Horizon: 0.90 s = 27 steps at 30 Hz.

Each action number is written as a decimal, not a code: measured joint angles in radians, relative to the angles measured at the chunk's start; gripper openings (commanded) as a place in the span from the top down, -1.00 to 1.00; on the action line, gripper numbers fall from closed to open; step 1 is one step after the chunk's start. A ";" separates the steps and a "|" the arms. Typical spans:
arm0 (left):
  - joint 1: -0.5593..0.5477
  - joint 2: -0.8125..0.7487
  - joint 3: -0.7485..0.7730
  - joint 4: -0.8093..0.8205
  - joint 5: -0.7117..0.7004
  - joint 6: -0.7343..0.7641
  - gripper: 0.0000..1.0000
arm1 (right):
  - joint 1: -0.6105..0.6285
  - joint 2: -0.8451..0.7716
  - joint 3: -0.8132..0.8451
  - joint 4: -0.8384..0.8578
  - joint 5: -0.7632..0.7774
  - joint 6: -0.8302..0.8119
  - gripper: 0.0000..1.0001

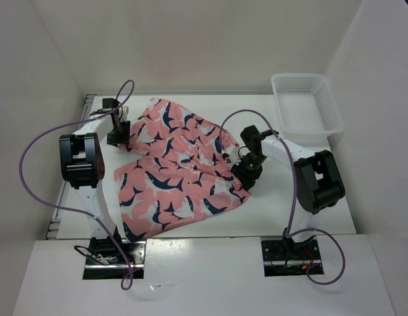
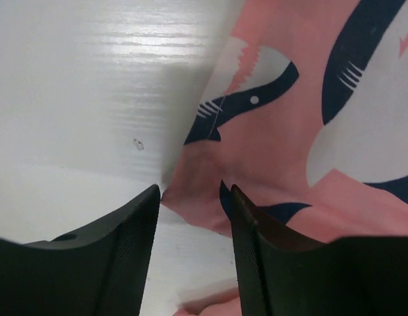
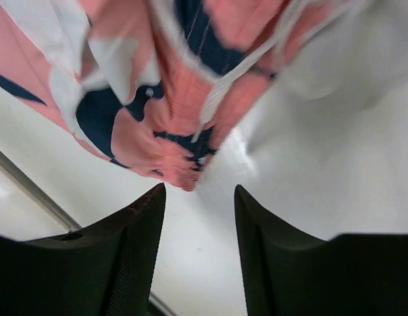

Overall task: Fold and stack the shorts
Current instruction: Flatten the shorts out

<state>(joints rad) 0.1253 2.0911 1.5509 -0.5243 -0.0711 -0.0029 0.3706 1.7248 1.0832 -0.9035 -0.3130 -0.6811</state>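
I see the shorts (image 1: 177, 168) lying rumpled on the counter (image 1: 276, 209).
My left hand (image 2: 194, 197) and right hand (image 3: 200, 194) flank them at opposite edges, both released, holding nothing.

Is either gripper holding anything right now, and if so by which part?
Nothing is held. The left gripper and right gripper are both open at the edges of the shorts, with no fabric pinched between the fingers.
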 measured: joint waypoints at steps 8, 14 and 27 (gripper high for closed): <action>-0.010 -0.024 0.191 -0.070 0.036 0.000 -0.22 | -0.143 0.000 0.410 0.055 -0.113 0.153 -0.25; -0.032 -0.137 0.166 -0.058 0.061 -0.001 -0.11 | -0.142 -0.035 0.344 0.146 -0.068 0.162 -0.25; -0.702 -1.025 -0.637 -0.414 -0.035 0.001 -0.36 | 0.116 -0.278 -0.042 0.289 0.071 -0.116 -0.25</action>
<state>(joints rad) -0.5762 1.0664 0.9138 -0.9386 -0.1059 -0.0017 0.4870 1.4464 1.0409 -0.6147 -0.2420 -0.7971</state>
